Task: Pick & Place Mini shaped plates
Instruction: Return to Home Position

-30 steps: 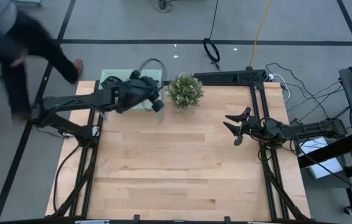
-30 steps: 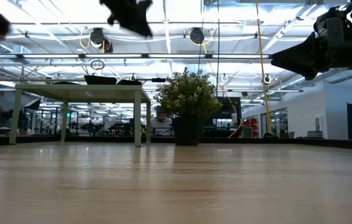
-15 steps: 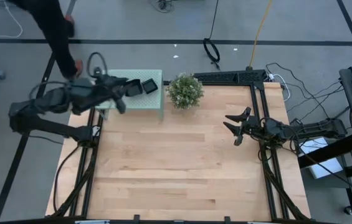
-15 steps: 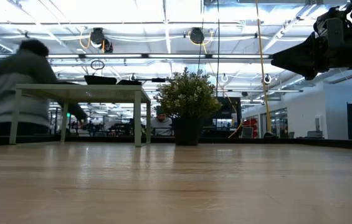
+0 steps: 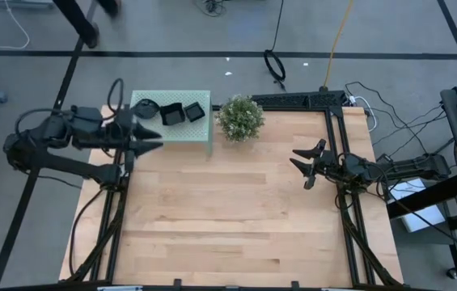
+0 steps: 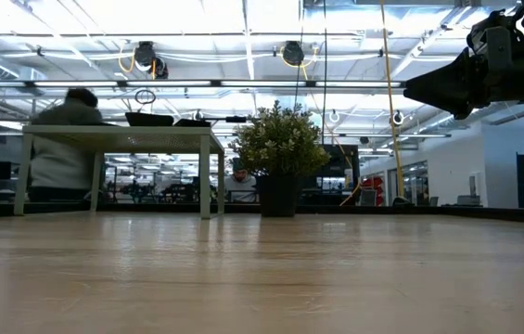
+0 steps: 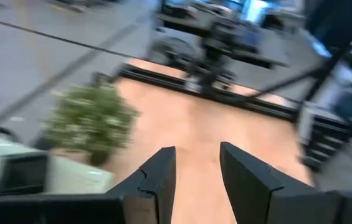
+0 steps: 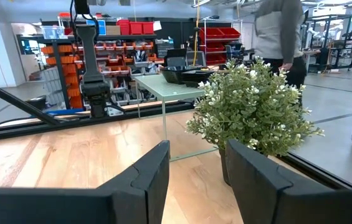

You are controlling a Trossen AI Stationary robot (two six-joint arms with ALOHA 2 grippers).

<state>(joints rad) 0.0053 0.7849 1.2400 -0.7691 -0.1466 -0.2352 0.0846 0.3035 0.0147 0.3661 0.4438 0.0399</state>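
Note:
Black mini shaped plates (image 5: 171,113) lie on a small pale green side table (image 5: 196,133) standing on the wooden table's far left corner. In the low view they show as dark dishes (image 6: 150,118) on that table's top. My left gripper (image 5: 154,139) hangs high at the wooden table's left edge, beside the side table's near left corner. It is open with nothing between its fingers (image 7: 197,152). My right gripper (image 5: 305,166) waits open and empty at the right side (image 8: 197,149). It points toward the table's left edge.
A green potted plant (image 5: 240,117) stands at the far edge, right of the side table. A person (image 6: 67,139) is beyond the side table. A dark metal frame (image 5: 293,101) borders the far right corner. The wooden top (image 5: 228,210) lies bare between the arms.
My left gripper has drawn back from over the side table toward the table's left edge. It has risen out of the low view and tipped up from pointing down to nearly level. The plates it had covered now show. A person has walked past beyond the table.

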